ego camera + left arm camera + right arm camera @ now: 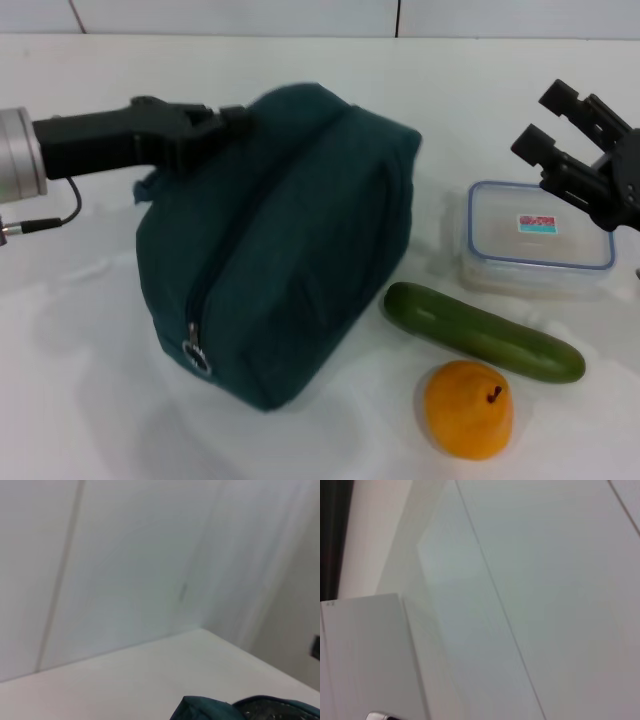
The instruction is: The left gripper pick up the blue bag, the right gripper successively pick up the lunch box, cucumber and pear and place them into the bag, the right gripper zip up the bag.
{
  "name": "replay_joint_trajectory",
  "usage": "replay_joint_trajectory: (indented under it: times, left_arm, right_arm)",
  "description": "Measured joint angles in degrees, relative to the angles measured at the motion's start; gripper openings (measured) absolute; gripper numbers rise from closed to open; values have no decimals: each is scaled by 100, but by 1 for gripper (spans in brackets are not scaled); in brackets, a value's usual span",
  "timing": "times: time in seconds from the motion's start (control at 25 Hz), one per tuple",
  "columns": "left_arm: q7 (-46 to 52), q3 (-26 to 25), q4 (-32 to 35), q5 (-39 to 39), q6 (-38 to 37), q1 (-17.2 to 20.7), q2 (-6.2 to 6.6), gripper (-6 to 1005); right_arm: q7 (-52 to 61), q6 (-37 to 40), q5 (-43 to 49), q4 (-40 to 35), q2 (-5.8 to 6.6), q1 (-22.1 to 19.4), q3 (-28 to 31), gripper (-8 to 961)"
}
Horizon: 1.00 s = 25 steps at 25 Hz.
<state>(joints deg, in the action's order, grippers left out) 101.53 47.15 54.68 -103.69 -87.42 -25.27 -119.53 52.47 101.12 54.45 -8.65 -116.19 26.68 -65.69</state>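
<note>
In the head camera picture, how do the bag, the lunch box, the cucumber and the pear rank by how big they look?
Largest to smallest, as they appear:
1. blue bag, by far
2. lunch box
3. cucumber, longer than the box is wide but much slimmer, so its place against the box is unsure
4. pear, which sits nearest the camera and still looks smallest

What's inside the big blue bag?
You can't see inside. The blue bag looks zipped shut in the head view, so its fabric hides whatever it holds. The lunch box, cucumber and pear all lie outside on the table.
</note>
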Motion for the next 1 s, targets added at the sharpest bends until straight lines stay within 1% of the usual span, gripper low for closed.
replay_joint_trajectory:
  times: [0.24, 0.48, 0.64, 0.76, 0.88, 1.0]
  left_arm:
    - [-58, -226, -266, 736, 332, 260, 0, 42]
    - [-139, -376, -601, 1073, 379, 371, 2, 42]
    - [-436, -465, -882, 1340, 348, 450, 0, 42]
    - [-832, -453, -1210, 1612, 324, 460, 0, 42]
    - [-1152, -444, -1423, 1686, 320, 427, -4, 42]
    - [-1420, -437, -1583, 1689, 316, 362, -5, 42]
  right_arm:
    - [106, 52, -256, 258, 1, -62, 8, 872]
    - [139, 216, -378, 321, 24, -221, 22, 871]
    - [191, 165, -428, 393, 13, -278, 25, 870]
    - [221, 140, -566, 685, 8, -286, 25, 870]
    - [398, 124, -964, 1181, 6, -296, 30, 870]
    - [784, 134, -1277, 1482, 4, -435, 60, 869]
